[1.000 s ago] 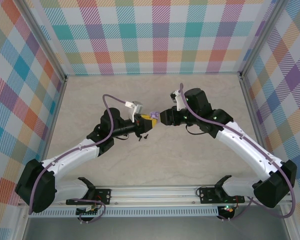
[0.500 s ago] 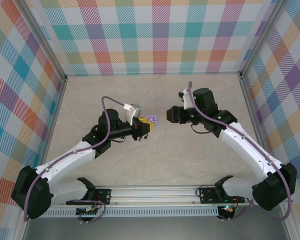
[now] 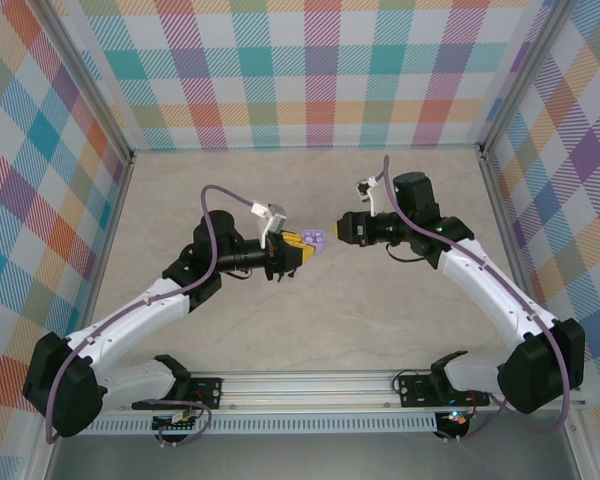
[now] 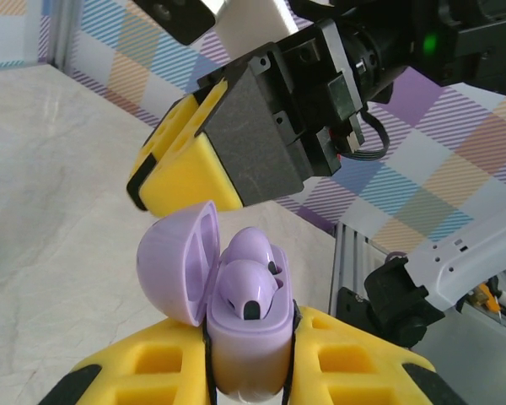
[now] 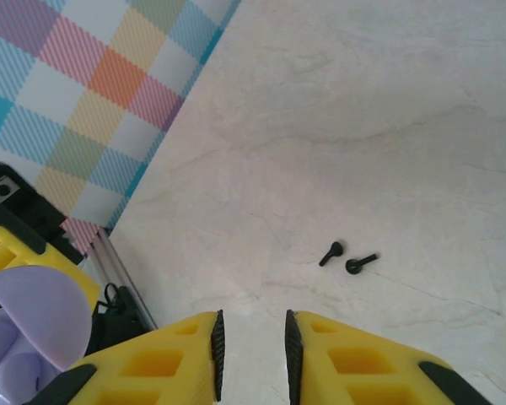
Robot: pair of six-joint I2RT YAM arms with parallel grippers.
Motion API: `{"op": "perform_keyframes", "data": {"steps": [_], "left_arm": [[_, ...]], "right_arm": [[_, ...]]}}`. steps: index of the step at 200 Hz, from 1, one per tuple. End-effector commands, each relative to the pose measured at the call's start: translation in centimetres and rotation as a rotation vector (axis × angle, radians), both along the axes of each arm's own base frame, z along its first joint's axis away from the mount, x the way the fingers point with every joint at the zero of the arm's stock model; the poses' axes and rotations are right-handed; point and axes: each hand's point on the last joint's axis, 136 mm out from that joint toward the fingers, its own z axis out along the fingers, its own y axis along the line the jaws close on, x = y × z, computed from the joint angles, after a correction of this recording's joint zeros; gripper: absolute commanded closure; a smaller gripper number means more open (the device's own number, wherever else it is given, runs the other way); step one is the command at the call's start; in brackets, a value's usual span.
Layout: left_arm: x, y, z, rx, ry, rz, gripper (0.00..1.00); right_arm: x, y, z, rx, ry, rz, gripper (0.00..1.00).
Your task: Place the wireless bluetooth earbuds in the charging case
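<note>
My left gripper (image 3: 298, 245) is shut on the lavender charging case (image 4: 246, 337), held upright above the table. Its lid (image 4: 173, 261) is swung open toward the back. Two lavender earbuds (image 4: 249, 287) sit in its sockets. My right gripper (image 3: 338, 230) hovers just right of the case, apart from it. One of its yellow fingers (image 4: 185, 173) looms above the lid. In the right wrist view that gripper (image 5: 251, 354) is open by a narrow gap with nothing between the pads. Two black earbuds (image 5: 346, 259) lie loose on the table below.
The marble-look tabletop (image 3: 310, 310) is walled by plaid panels (image 3: 310, 70) at the back and sides. An aluminium rail (image 3: 310, 385) carrying both arm bases runs along the near edge. The case lid (image 5: 34, 312) shows at the lower left of the right wrist view.
My right gripper pulled back to the right from the case and its jaws narrowed. The left gripper shifted slightly up and right, still holding the open case.
</note>
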Motion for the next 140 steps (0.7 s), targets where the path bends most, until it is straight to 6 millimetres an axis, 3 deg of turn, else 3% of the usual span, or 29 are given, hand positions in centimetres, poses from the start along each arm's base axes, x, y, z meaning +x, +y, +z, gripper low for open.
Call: {"op": "perform_keyframes", "data": {"steps": [1, 44, 140], "left_arm": [[-0.8, -1.0, 2.8, -0.067, -0.072, -0.077, 0.9], [-0.5, -1.4, 3.0, -0.09, -0.063, -0.089, 0.9], [-0.1, -1.5, 1.5, -0.077, -0.018, -0.073, 0.9]], "right_arm": [[-0.7, 0.9, 0.9, 0.067, -0.03, 0.09, 0.75], [-1.2, 1.4, 1.1, 0.107, -0.024, 0.133, 0.81], [-2.7, 1.5, 3.8, 0.19, -0.094, 0.188, 0.8]]}}
